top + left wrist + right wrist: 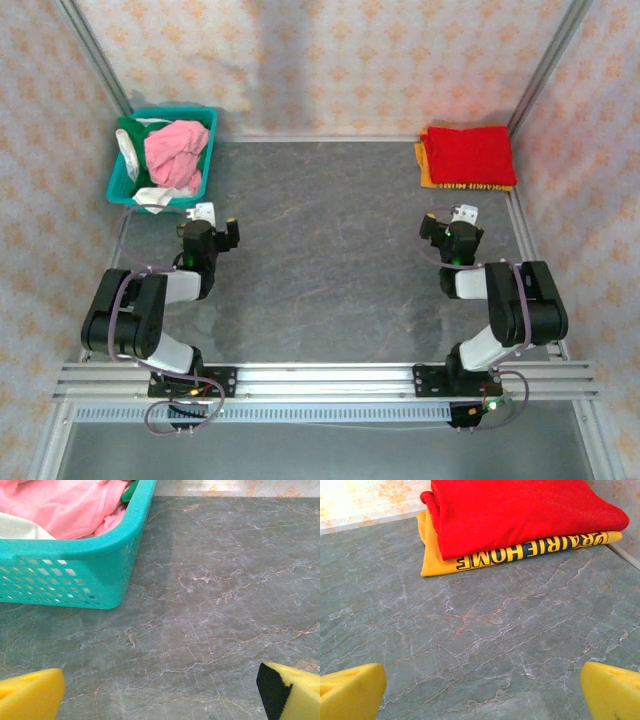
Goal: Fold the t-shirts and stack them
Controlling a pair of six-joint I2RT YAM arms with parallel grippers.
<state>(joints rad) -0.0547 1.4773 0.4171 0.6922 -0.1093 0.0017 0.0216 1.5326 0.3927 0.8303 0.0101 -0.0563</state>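
Here, teal basket [210,150], crumpled pink t-shirt [175,150] inside, white shirt [127,155] alongside

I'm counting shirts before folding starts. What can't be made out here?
Top view: the pink shirt hides whatever lies deeper in the teal basket.
Left wrist view: the frame edge crops the basket.
Right wrist view: the red shirt covers most of the orange-yellow shirt.

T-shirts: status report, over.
Left gripper open, empty, by basket. Right gripper open, empty, facing red shirt stacked on yellow shirt. Pink shirt unfolded in basket. Nothing blocking.
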